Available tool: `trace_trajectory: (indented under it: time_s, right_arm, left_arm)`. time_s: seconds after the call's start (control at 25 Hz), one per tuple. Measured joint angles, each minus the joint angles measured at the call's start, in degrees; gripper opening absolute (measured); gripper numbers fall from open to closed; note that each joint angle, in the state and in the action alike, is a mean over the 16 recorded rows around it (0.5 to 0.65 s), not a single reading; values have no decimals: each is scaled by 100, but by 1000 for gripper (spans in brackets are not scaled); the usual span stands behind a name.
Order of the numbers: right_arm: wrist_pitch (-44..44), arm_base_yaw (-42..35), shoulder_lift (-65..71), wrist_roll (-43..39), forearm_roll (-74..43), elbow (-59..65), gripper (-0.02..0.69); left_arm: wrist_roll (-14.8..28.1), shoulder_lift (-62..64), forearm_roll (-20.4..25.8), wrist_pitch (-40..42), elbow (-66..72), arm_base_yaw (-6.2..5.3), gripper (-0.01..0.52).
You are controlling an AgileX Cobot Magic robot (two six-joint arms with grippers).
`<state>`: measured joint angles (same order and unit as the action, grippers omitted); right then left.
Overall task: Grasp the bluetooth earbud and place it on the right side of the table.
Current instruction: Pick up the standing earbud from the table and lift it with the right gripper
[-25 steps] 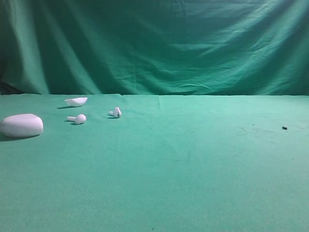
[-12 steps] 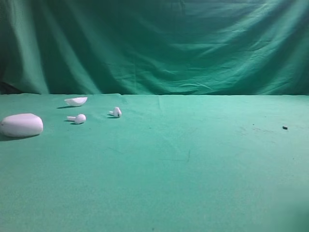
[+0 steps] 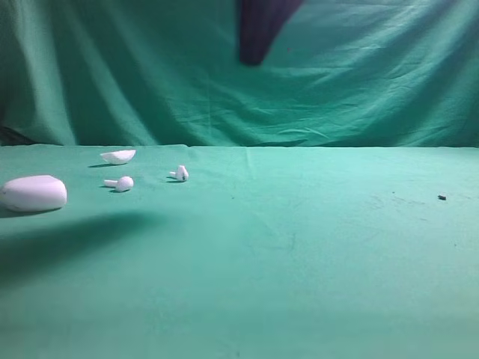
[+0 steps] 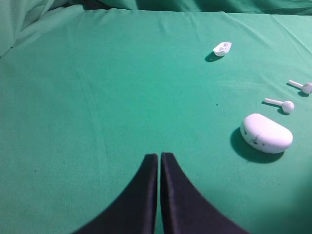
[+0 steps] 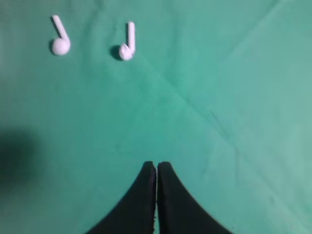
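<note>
From the high view, a green cloth worktop (image 3: 299, 254) carries a group of white things at far left. The bluetooth earbud (image 3: 180, 173) lies untouched there, right of a second earbud (image 3: 120, 182), a small open shell (image 3: 118, 156) and a pebble-shaped case (image 3: 33, 193). A dark arm (image 3: 260, 26) hangs at the top centre; which arm it is I cannot tell. Nothing has been placed on the right side, so the whole task appears left to do.

From the left wrist view, the left claw (image 4: 159, 157) is closed and empty, near the case (image 4: 266, 133), which is shut; the small shell (image 4: 222, 48) looks empty.

From the right wrist view, the right claw (image 5: 156, 165) is closed and empty above bare cloth, with two earbuds (image 5: 126, 45) well beyond it.
</note>
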<state>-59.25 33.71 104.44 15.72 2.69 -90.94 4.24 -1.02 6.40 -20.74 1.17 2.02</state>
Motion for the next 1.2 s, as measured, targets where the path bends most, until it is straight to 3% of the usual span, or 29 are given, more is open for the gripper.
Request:
trace_trajectory:
  time_s: [0.16,0.36,0.72,1.2]
  right_arm:
    - [-421,366,1143,-1,-76,-1245,50]
    - [-723,615,2150,-79,-181,-2296,160]
    - [-610,684,2928,-344,-342,-2837,352]
    - [-203,637,3236,-512,-376,-2880,388]
  left_arm:
    - [0,0,0,0,0,0,0]
    - [0,0,0,0,0,0,0]
    - [0,0,0,0,0,0,0]
    - [0,0,0,0,0,0,0]
